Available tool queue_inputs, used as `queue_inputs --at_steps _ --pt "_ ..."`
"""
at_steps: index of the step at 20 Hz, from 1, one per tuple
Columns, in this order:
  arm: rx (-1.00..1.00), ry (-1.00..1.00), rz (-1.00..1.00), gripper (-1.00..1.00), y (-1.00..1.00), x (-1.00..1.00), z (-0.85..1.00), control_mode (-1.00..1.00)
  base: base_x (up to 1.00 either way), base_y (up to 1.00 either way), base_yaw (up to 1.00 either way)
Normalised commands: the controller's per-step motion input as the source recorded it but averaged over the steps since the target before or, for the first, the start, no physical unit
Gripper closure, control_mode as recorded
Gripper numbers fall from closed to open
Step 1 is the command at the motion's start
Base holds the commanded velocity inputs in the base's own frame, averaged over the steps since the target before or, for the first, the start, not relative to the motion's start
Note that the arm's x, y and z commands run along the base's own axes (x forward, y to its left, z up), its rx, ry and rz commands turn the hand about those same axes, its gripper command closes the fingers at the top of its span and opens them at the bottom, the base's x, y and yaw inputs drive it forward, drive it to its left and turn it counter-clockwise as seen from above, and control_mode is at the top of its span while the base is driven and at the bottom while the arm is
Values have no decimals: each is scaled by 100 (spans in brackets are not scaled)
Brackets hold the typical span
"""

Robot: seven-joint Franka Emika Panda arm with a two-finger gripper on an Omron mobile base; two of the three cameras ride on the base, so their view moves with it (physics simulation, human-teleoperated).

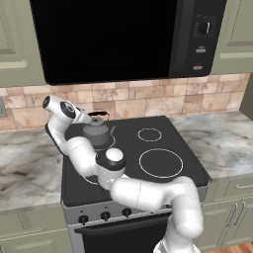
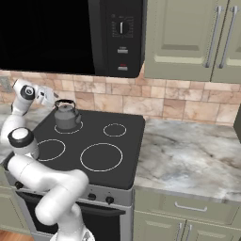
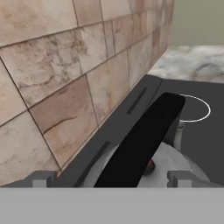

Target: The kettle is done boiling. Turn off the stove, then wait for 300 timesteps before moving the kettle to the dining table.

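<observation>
The kettle (image 1: 98, 132) was seen standing upright on the rear left burner of the stove (image 1: 163, 143), close to the tiled backsplash (image 1: 148, 101), its thin black arched handle (image 3: 144, 140) raised over the domed lid. The arm was bent over the left part of the cooktop, and the pincer (image 1: 88, 117) was held just to the left of the kettle, at the level of the handle. In the hand view the handle was seen as a broad dark band running between the two finger tips (image 3: 43, 178), which were set wide apart — the pincer was fully open and nothing was gripped. Whether the handle was touched by either finger could not be told. The three other white-ringed burners were bare. A row of small black knobs (image 1: 105, 215) was seen on the silver front panel. A black microwave (image 2: 70, 33) was mounted above the stove, and the marble worktop (image 2: 188, 155) lay on either side of it.
</observation>
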Motion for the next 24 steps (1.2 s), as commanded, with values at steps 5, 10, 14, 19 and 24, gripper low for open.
queue_inputs --at_steps 5,10,14,19,24 --pt "0 1 -3 -100 -1 0 -11 -100 0 0 0" --pt "0 0 -2 -100 -1 1 -10 -100 0 0 0" --pt "0 0 0 -100 -12 0 -18 -100 0 0 0" --pt "2 0 0 -100 -25 0 -18 -100 0 0 0" --pt "5 0 0 100 -21 -1 -6 -100 0 0 0"
